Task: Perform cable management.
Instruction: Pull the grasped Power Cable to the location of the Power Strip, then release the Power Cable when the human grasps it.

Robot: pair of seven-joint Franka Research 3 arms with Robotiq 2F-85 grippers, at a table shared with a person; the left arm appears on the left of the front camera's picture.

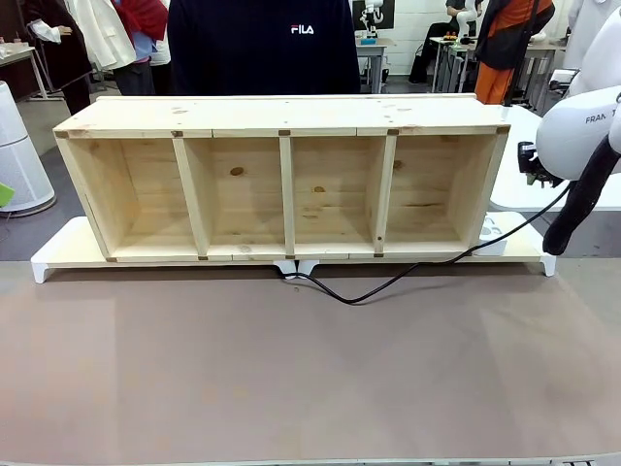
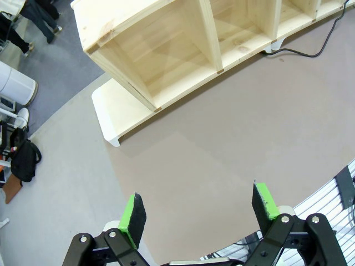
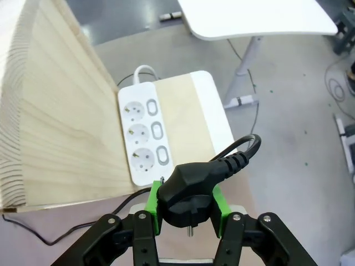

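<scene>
The cable [image 1: 408, 274] is a thin black cord running from under the middle of the wooden shelf [image 1: 286, 131], looping over the brown mat and rising toward my right arm [image 1: 582, 131]. In the right wrist view my right gripper [image 3: 186, 201] is shut on the cable's black round plug [image 3: 186, 185], held just in front of a white three-socket power strip [image 3: 144, 133] that lies beside the shelf's end wall [image 3: 50, 111]. My left gripper [image 2: 198, 208] hangs open above the bare mat, well away from the shelf [image 2: 183, 44] and the cable [image 2: 310, 53].
The shelf stands on a white riser board [image 1: 58, 254] along the table's far half. A person in a dark shirt [image 1: 262, 44] stands behind it. A white side table [image 3: 255, 16] is past the power strip. The brown mat [image 1: 291, 379] spreads in front.
</scene>
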